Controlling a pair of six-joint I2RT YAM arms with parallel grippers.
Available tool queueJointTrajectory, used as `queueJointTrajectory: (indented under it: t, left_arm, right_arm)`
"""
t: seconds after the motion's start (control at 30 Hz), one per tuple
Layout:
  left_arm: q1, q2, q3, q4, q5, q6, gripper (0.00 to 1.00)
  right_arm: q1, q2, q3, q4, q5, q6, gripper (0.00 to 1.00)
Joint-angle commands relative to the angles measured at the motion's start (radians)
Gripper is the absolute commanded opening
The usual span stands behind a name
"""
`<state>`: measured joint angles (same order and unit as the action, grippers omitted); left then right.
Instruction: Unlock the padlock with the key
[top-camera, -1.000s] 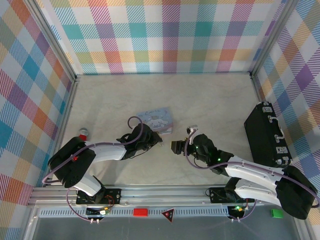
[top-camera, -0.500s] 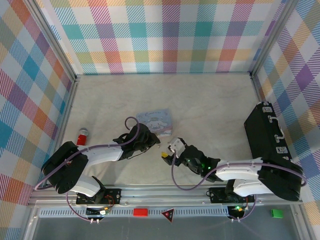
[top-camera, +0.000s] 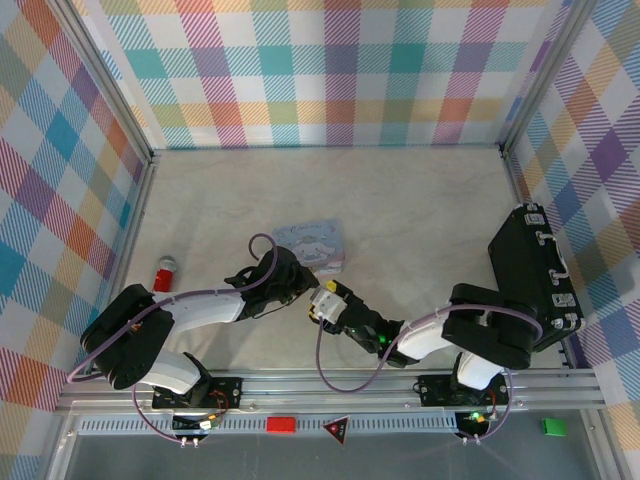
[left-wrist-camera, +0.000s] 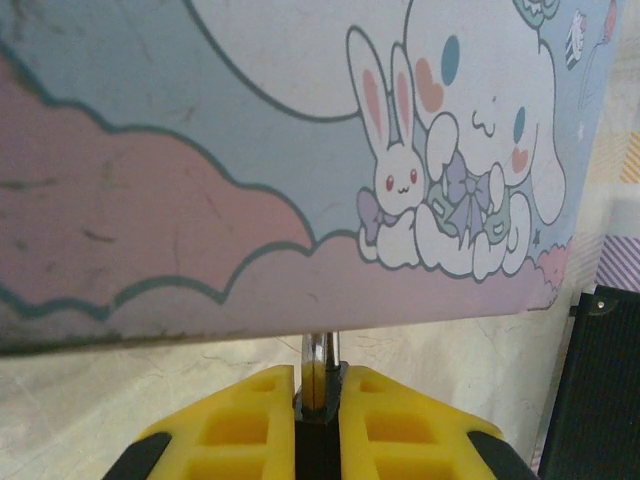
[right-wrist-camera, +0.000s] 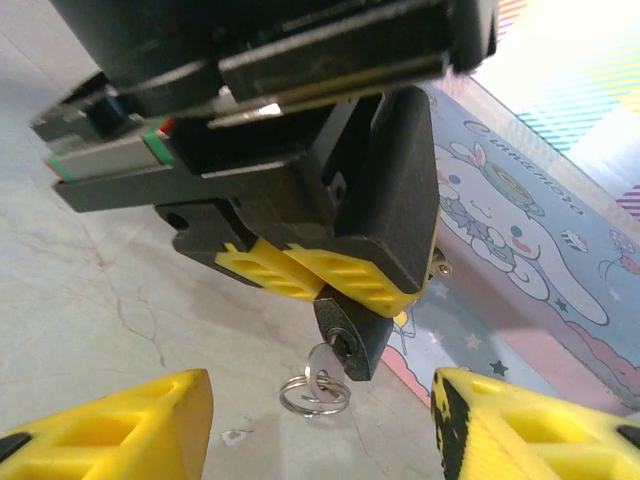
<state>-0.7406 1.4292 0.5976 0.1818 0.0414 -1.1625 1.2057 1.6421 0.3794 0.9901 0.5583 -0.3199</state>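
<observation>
Pale tabletop (top-camera: 420, 210) bears cartoon tin (top-camera: 312, 245) beside padlock (right-wrist-camera: 350, 335), black case (top-camera: 530, 270) right.

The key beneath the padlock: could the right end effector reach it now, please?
Probably yes: the right end effector is open astride the key with nothing between; the left end effector holds the padlock.

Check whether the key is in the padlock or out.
In. The key is plugged into the lower end of the padlock, its ring dangling below.
</observation>
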Motion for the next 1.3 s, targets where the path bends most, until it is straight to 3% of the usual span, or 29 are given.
queueJointTrajectory:
  t: [0.0, 0.43, 0.77, 1.27]
  left_arm:
    - [0.011, -0.032, 0.002, 0.002, 0.026, 0.009, 0.0]
    - [0.013, -0.043, 0.011, -0.039, 0.018, 0.014, 0.0]
    - [0.014, -0.052, 0.021, -0.062, 0.015, 0.018, 0.0]
    - [0.027, -0.063, 0.04, -0.063, 0.017, 0.023, 0.0]
  right_arm:
    - [0.006, 0.043, 0.024, 0.114, 0.052, -0.021, 0.57]
    - [0.006, 0.149, 0.036, 0.241, 0.108, -0.025, 0.33]
    - [0.006, 0.137, 0.023, 0.235, 0.107, 0.025, 0.23]
    - [0.005, 0.15, 0.036, 0.202, 0.124, 0.071, 0.17]
